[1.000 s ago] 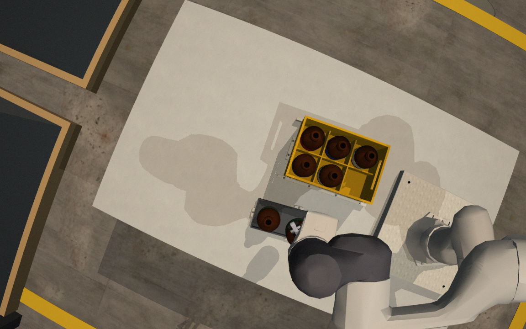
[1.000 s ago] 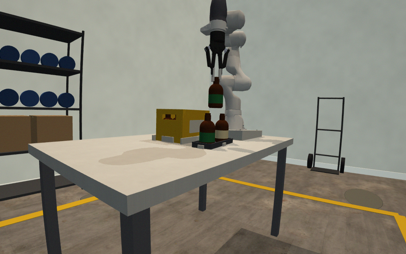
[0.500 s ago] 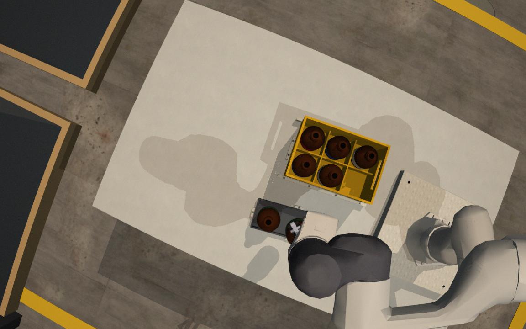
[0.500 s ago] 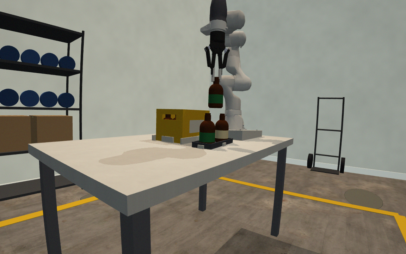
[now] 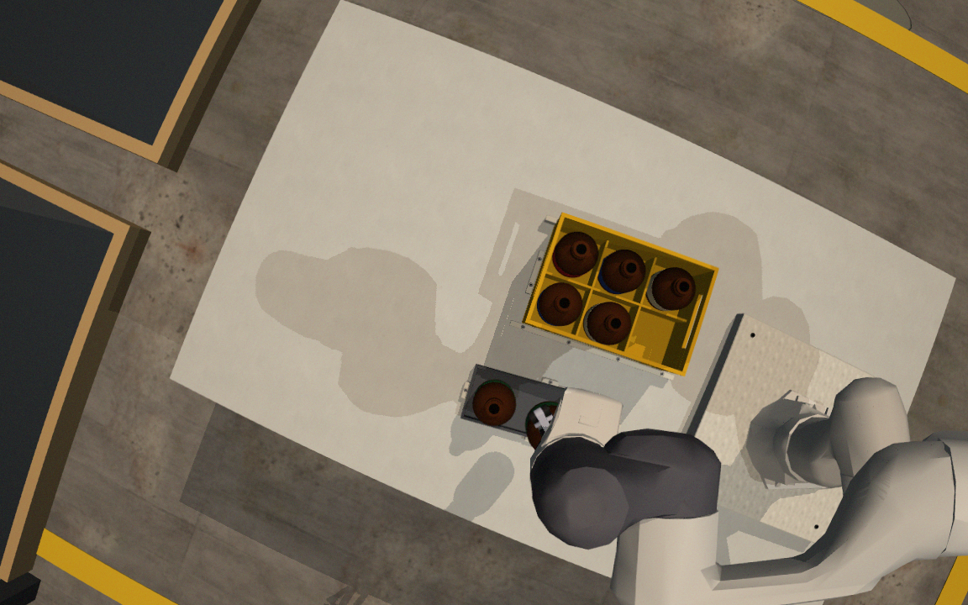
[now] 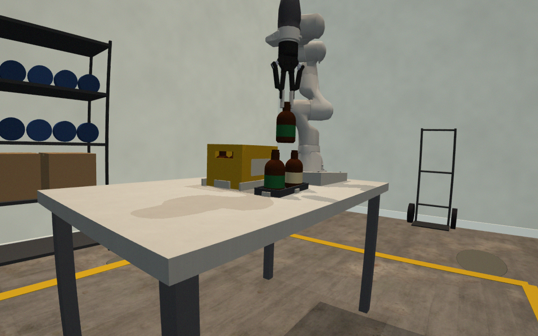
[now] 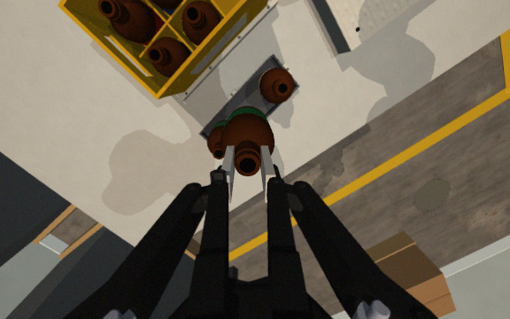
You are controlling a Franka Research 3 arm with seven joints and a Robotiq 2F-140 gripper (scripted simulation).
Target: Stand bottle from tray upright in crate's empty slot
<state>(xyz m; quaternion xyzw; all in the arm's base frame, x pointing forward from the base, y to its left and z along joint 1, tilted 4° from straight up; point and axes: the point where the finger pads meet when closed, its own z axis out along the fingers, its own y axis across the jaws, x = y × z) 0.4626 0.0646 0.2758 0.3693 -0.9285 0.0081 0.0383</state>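
Note:
My gripper [image 6: 286,101] is shut on the neck of a brown bottle with a green label [image 6: 285,124] and holds it upright, high above the dark tray [image 6: 280,190]. The held bottle also shows in the wrist view [image 7: 247,142], with the gripper [image 7: 247,165] around its neck. Two bottles stand in the tray: one with a green label [image 6: 274,170] and one with a cream label [image 6: 293,169]. The yellow crate [image 5: 619,295] holds several brown bottles. Its empty slot [image 5: 659,337] is at the corner nearest the robot base.
The robot's base plate [image 5: 765,421] lies right of the crate. The arm [image 5: 623,481] covers part of the tray from above. A shelf with boxes [image 6: 37,171] stands left of the table, and a hand truck [image 6: 434,179] at the far right.

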